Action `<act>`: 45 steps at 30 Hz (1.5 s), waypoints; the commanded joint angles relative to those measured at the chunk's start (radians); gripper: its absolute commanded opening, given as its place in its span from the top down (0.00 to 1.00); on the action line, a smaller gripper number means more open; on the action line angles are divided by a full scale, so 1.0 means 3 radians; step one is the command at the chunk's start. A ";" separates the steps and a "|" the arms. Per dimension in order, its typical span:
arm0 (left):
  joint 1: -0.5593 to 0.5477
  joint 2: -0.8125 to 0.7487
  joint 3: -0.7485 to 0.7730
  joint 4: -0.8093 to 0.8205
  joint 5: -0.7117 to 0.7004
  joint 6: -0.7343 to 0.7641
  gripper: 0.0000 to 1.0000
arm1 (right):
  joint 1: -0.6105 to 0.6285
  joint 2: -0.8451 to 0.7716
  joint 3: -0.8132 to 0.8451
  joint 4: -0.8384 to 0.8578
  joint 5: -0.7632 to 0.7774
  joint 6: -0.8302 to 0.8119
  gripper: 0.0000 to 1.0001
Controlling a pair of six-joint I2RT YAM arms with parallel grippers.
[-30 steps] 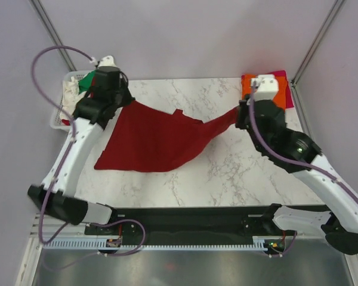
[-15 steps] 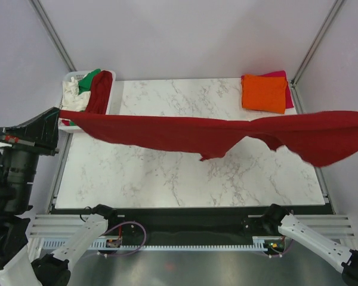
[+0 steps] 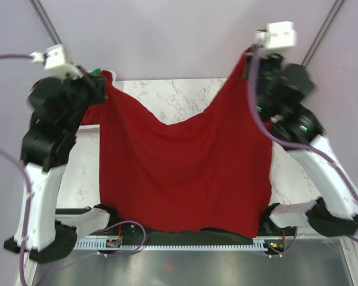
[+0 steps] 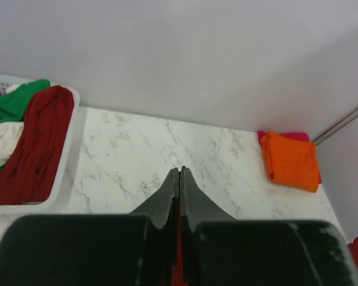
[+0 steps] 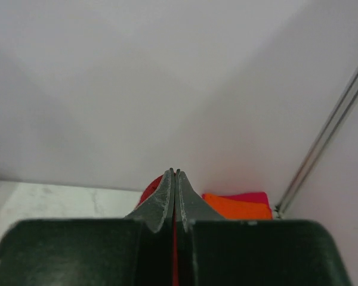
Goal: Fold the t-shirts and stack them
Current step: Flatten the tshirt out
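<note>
over table (image 3: 167,95), left end effector (image 4: 179,173) and right end effector (image 5: 175,174) clamp red t-shirt (image 3: 185,173).

dark red t-shirt (image 3: 185,179) lifted high, hanging spread

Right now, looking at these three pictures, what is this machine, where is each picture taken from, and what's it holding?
It is two robot arms bolted to a marble-patterned table. The wide picture looks down from above and behind them; the other two come from a camera on each wrist. The left gripper and right gripper are both shut on one dark red t-shirt, holding it up spread between them. At the far right lies a folded orange t-shirt on a magenta-pink t-shirt. A white basket at the left holds other t-shirts.
</note>
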 commanded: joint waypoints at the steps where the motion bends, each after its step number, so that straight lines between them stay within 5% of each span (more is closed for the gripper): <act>1: 0.0057 0.0706 0.0107 0.0052 -0.0032 0.0016 0.98 | -0.0495 0.0573 0.0242 0.0190 -0.0127 -0.0123 1.00; 7: 0.0369 0.2084 0.0623 0.0052 0.0025 -0.0020 0.98 | -0.1316 0.2003 0.0783 0.0226 -0.0866 0.0497 1.00; 10: 0.0497 0.2994 0.1185 -0.0019 0.0015 0.0006 0.90 | -0.1363 0.3158 0.1870 0.0027 -0.0912 0.0451 0.98; 11: 0.0523 0.3231 0.1606 -0.0126 0.0030 -0.0060 0.59 | -0.1388 0.3652 0.2350 0.0016 -0.0933 0.0461 0.89; 12: 0.0558 0.3466 0.1884 -0.0279 0.0050 -0.0131 0.44 | -0.1419 0.3753 0.2354 0.0133 -0.0892 0.0603 0.48; 14: 0.0584 0.4023 0.2623 -0.0841 0.0041 -0.0340 0.08 | -0.1526 0.3937 0.2425 0.0333 -0.1085 0.0971 0.05; 16: 0.0595 0.4042 0.2685 -0.0976 0.0030 -0.0423 0.04 | -0.1501 0.3969 0.2452 0.0369 -0.1137 0.0927 0.02; 27: 0.0385 0.2617 0.1117 -0.0613 -0.0073 -0.0326 0.03 | -0.1322 0.2580 0.0745 0.0497 -0.1112 0.0993 0.02; 33: 0.0390 0.1558 -0.0637 -0.0399 0.0086 -0.0474 0.03 | -0.1194 0.1414 -0.0783 0.0079 -0.0852 0.1376 0.02; 37: 0.0380 0.0741 -0.1872 -0.0378 0.0342 -0.0740 0.08 | -0.0990 0.0633 -0.1815 -0.0402 -0.0167 0.1942 0.02; 42: 0.0349 0.0029 -0.2735 -0.0434 0.0628 -0.1271 0.00 | -0.0872 0.0038 -0.2717 -0.0617 -0.1262 0.2445 0.02; 45: -0.0008 -0.0156 -0.3077 -0.0444 0.0241 -0.1772 0.00 | -0.0592 -0.0182 -0.3192 -0.0730 -0.1271 0.2777 0.02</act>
